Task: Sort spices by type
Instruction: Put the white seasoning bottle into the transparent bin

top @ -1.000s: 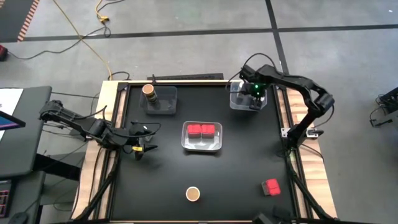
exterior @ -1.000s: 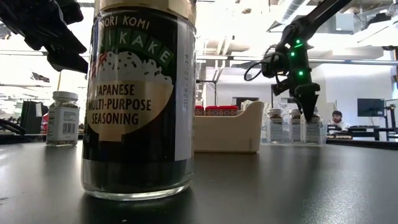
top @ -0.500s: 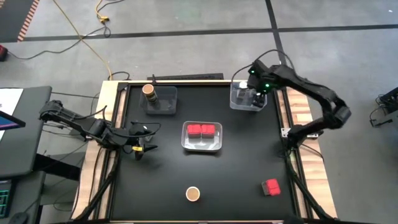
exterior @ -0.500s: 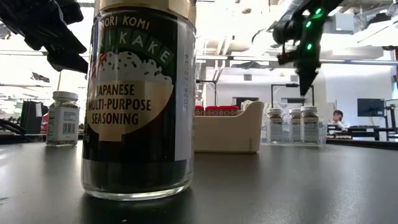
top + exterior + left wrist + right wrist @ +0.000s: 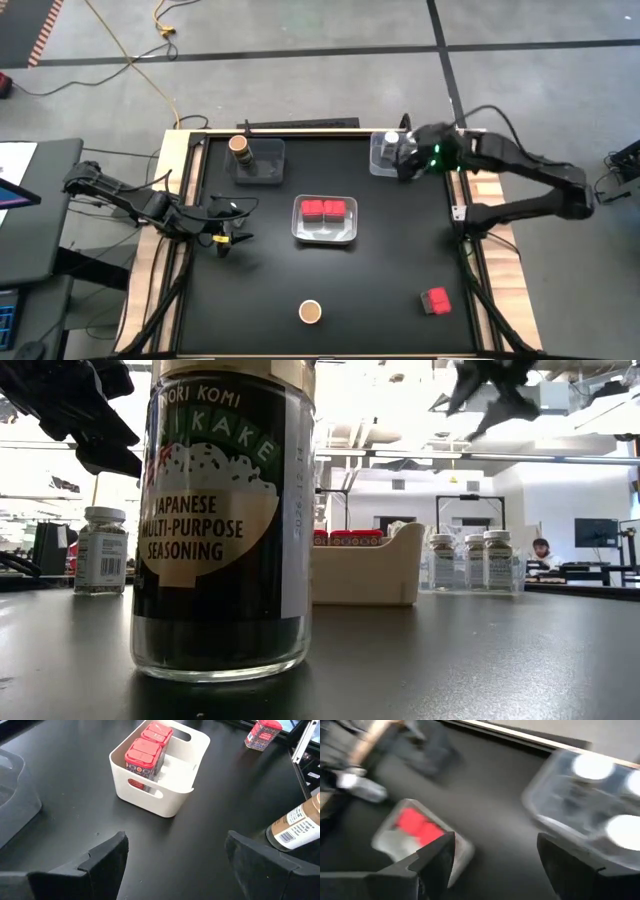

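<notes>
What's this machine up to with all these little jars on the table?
It is sorting spices by type. The right hand is open and empty, raised beside the clear tray of white-lidded jars at the far right corner. Two red tins sit in the white bin mid-table. Still loose on the table are one red tin, a brown-topped jar and a white-lidded jar; another brown-topped jar stands in the far left tray. The left hand waits, open, at the left edge.

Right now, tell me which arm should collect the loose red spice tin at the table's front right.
Right. The red tin lies on the right arm's side, and the right gripper, jaws open and empty, hangs by the clear tray at the back right. The left gripper waits across the table, beyond the white bin.
</notes>
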`<state>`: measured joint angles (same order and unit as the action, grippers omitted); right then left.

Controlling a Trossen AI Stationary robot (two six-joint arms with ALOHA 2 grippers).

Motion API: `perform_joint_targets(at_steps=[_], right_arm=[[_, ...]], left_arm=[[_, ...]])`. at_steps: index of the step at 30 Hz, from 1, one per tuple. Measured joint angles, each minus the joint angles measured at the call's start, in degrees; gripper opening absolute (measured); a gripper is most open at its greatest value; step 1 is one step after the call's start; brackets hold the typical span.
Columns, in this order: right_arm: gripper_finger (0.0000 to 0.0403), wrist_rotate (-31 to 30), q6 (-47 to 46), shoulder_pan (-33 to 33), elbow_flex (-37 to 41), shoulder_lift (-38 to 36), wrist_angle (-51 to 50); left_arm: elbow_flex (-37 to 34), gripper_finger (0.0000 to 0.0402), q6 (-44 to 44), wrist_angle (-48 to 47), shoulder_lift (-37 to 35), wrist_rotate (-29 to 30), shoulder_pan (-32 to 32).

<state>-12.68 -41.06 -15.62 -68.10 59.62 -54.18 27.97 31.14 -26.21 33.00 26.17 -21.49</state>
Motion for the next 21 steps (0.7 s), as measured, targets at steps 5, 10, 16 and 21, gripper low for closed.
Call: perform_joint_targets(at_steps=[5, 10, 16, 21], right_arm=[[0.0306, -11.84, -7.50, 17.57, -0.02, 4.98, 3.89], [0.0306, -13.74, -16.14, 29.39, -0.02, 11.97, 3.47], [0.0306, -13.35, -26.40, 37.32, 0.00, 15.82, 3.09], [0.0306, -13.32, -29.92, 40.22, 0.00, 16.19, 1.75]], left_arm=[[0.00, 0.0318, -0.42, 0.06, 0.01, 0.00, -0.01], [0.08, 0.0318, 0.76, -0.03, 0.00, 0.00, 0.01], [5.75, 0.0318, 3.09, -7.54, 0.13, 0.48, 0.00], [15.13, 0.0318, 16.76, -24.50, 2.79, 5.55, 0.26]])
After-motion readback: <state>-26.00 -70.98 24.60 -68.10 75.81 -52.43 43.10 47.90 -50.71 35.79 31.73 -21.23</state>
